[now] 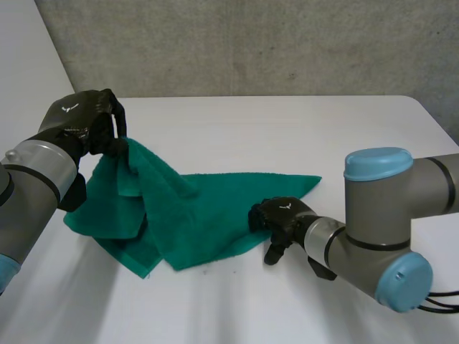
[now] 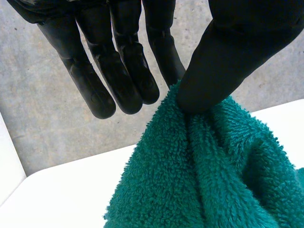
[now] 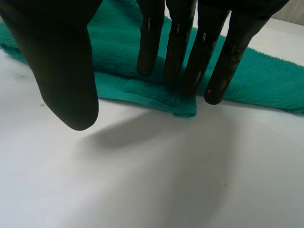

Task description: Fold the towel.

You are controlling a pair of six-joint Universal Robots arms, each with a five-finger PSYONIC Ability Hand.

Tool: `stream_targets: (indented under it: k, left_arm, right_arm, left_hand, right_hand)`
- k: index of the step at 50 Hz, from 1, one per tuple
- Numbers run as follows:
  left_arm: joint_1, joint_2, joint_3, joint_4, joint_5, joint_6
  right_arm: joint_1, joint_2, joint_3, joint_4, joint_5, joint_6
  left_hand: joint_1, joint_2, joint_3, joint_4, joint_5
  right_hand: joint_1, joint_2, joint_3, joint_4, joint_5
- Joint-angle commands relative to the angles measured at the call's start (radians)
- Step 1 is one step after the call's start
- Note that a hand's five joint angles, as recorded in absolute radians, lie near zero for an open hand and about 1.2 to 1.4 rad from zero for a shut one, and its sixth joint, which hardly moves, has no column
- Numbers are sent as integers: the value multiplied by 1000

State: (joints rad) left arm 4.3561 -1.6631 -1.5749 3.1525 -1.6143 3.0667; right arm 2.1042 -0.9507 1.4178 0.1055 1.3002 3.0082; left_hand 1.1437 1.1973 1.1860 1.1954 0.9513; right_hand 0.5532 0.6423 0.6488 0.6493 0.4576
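A rumpled green terry towel [image 1: 208, 208] lies on the white table [image 1: 287, 129], one corner raised. The left hand [image 1: 82, 118] pinches that corner between thumb and finger. The right hand [image 1: 283, 218] rests straight fingers on the opposite edge, thumb apart.

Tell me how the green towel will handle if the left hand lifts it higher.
Probably floppy: the towel hangs in soft folds from the left hand, which pinches a bunched part. Likely light, since that pinch alone holds the raised part. Its looped pile looks grippy, so it should drag rather than slide on the table.
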Motion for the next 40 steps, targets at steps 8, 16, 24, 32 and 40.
stream_targets:
  k: [8, 16, 24, 32, 40]
  left_arm:
    - [8, -3, 3, 3, 1, 0]
    - [8, -4, 1, 21, 1, 0]
    - [7, -6, 1, 23, 1, 0]
    - [7, -9, 1, 24, 1, 0]
    - [7, -10, -2, 24, 1, -2]
  right_arm:
    - [4, 118, -146, 6, 10, -11]
    - [4, 159, -210, 6, 10, -11]
    - [4, 188, -244, 6, 10, -14]
    - [4, 207, -257, 5, 11, -34]
    - [4, 221, -266, 3, 34, -46]
  left_hand:
    - [253, 199, 210, 201, 270]
    - [253, 199, 210, 201, 270]
    - [253, 199, 210, 201, 270]
    - [253, 199, 210, 201, 270]
    - [253, 199, 210, 201, 270]
  right_hand:
    - [222, 133, 126, 126, 143]
    - [301, 212, 205, 205, 222]
    - [374, 285, 279, 278, 295]
    - [398, 309, 302, 302, 319]
    - [637, 548, 541, 541, 558]
